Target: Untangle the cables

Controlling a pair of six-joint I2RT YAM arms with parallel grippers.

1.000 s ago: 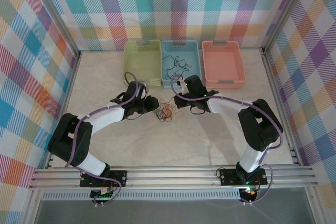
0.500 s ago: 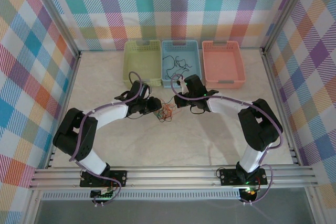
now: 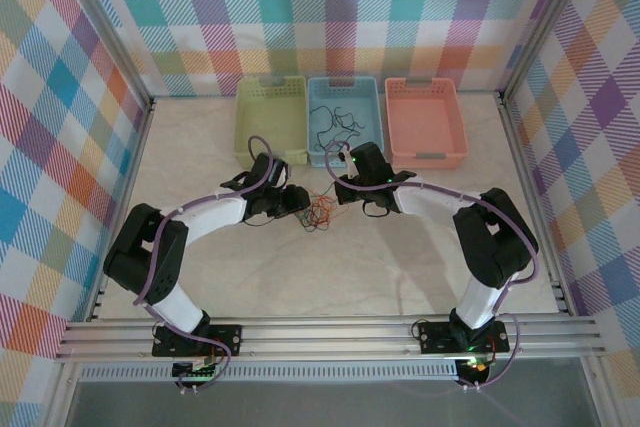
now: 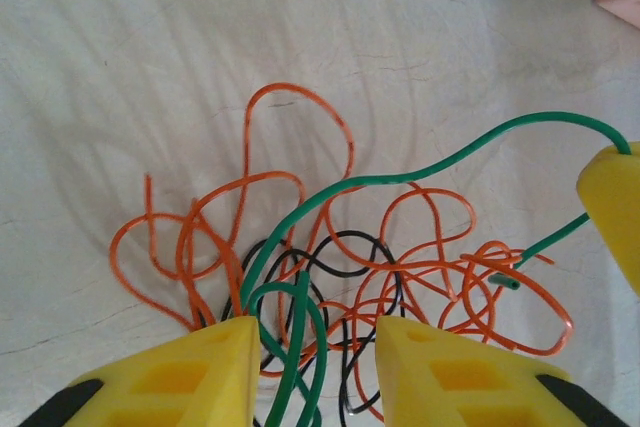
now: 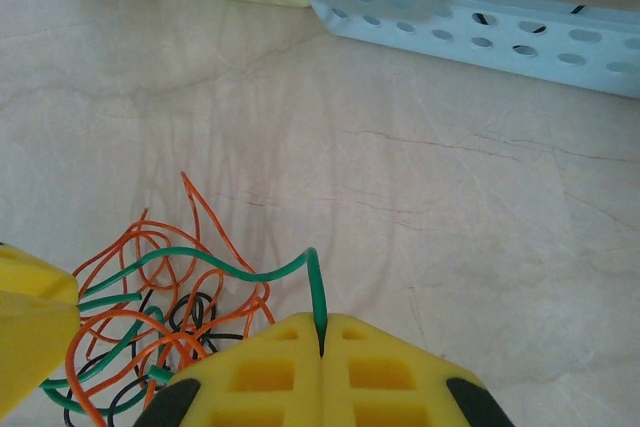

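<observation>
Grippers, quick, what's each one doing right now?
Left gripper: open, clamping nothing.
Right gripper: shut on the thin green wire.

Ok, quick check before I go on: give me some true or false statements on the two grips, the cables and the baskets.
1. The right gripper is shut on the green cable. True.
2. The left gripper has its fingers pressed together. False: they stand apart, with green cable strands running between them.
3. The blue basket holds black cables. True.
4. The orange cables lie in the blue basket. False: they lie tangled on the table, between the two grippers.
</observation>
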